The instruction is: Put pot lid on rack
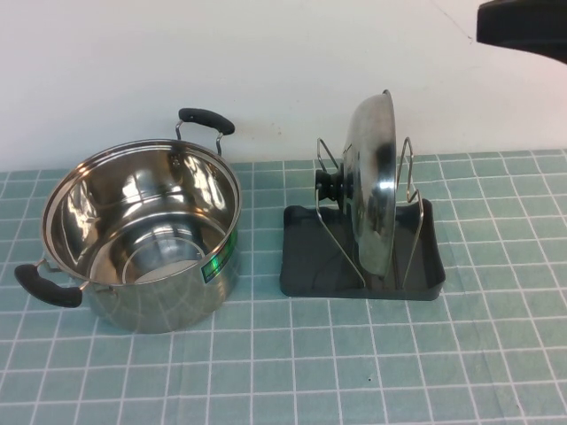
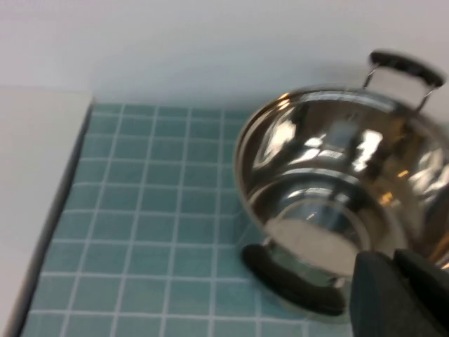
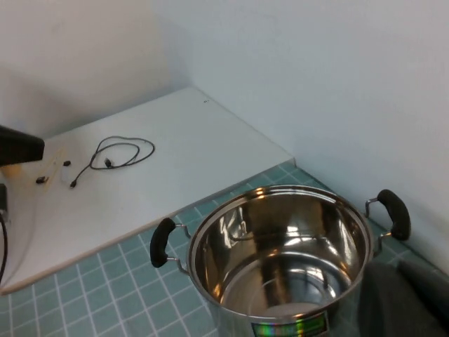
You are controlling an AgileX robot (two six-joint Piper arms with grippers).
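The pot lid [image 1: 374, 190] stands on edge between the rack's [image 1: 301, 266] wire loops, well below your right gripper [image 1: 523, 27]; neither gripper's finger state shows. Left gripper [image 2: 400, 295] hovers beside the pot [image 1: 142, 235]. Nudge the rack and the lid could tip out.

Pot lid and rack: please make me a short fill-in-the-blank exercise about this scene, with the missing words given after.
1. The pot lid stands on its ___ between the wire loops of the rack.
2. The lid's knob is ___ in colour.
3. The steel pot stands to the robot's ___ of the rack.
4. The sticker on the pot is ___.

Neither the left gripper nor the right gripper touches anything.

Missing words: edge; black; left; green
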